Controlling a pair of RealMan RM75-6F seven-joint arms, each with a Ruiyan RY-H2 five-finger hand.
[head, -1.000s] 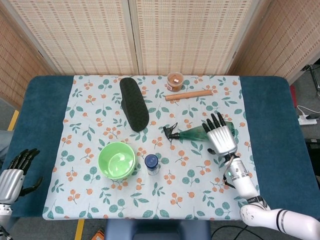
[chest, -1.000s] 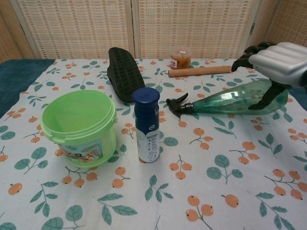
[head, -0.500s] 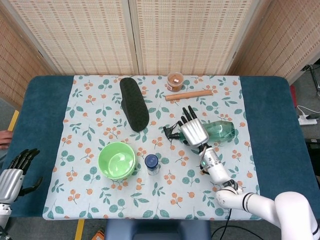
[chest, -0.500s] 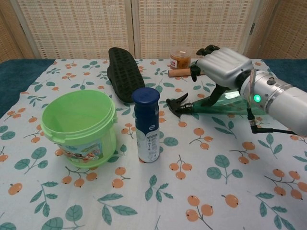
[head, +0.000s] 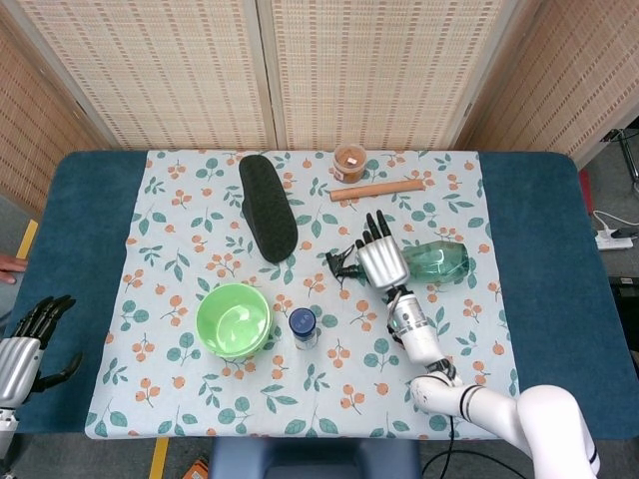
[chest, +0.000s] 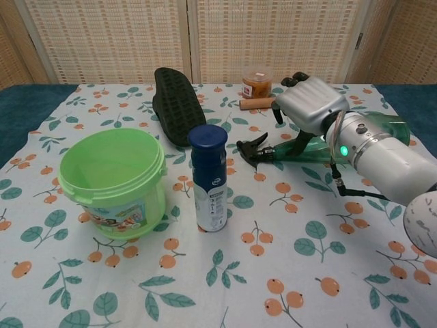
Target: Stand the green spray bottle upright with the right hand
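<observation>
Green spray bottle (head: 431, 262) lies on its side right of the tabletop's middle; your right hand (head: 380, 261) spreads its fingers over the neck, grip unclear. Green bucket (chest: 113, 179) toward the near edge sits empty.

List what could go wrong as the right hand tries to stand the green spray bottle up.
1. The right hand sits over the neck end of the lying translucent green plastic spray bottle, near its black trigger nozzle; a hold so far from the wide base could let the bottle swing or slip when lifted.
2. The round body may roll on the floral tablecloth if nudged.
3. The wooden rod and small orange-filled jar lie just beyond; a swinging bottle could hit them.
</observation>
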